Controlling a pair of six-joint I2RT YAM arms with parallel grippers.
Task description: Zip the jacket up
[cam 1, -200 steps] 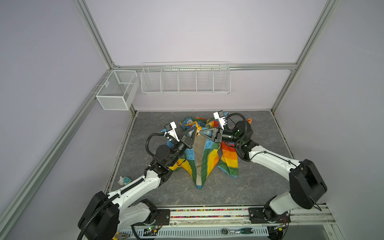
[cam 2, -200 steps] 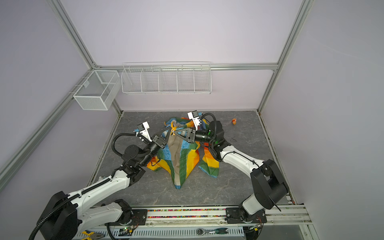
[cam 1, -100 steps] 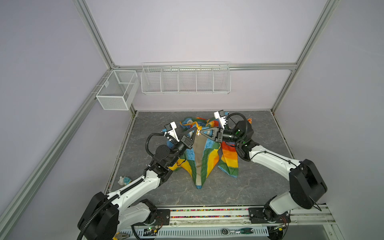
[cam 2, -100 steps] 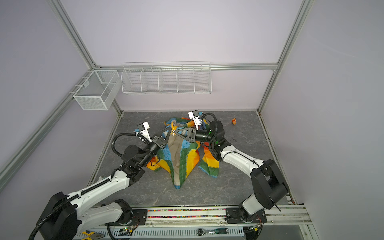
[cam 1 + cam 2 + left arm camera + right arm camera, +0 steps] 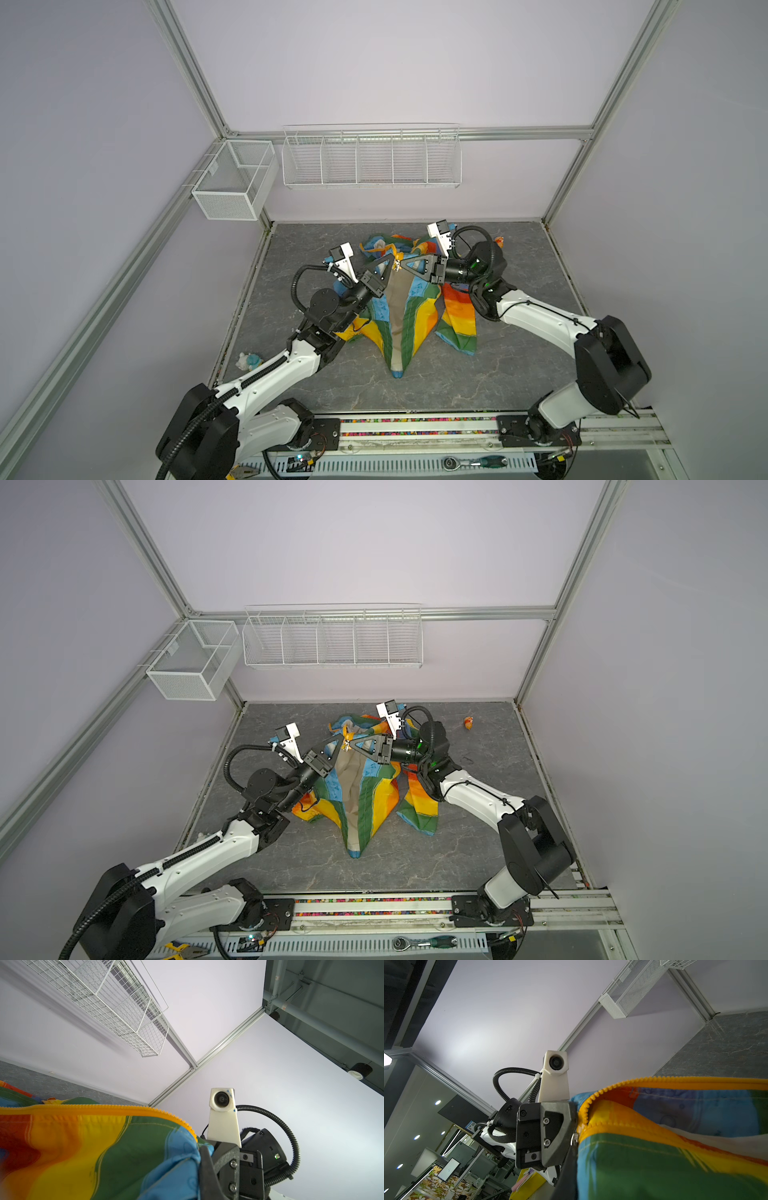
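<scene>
Jacket (image 5: 409,316) is in the middle of the table (image 5: 519,365), far part held up, near end drooping to a blue-tipped point on the surface. L pincer (image 5: 388,262) & R pincer (image 5: 406,264) are both clenched on its fabric, tips nearly meeting, each right by the orange-yellow zipper strip (image 5: 104,1108). Pale lining shows btwn the front panels.

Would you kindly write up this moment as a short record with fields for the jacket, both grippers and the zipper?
jacket: held up by its upper edge, front spread open, cream lining showing, lower part trailing on the table
left gripper: shut on the jacket's edge
right gripper: shut on the jacket's edge
zipper strip: orange-yellow teeth bare, unjoined
also there: small orange object, far right
</scene>
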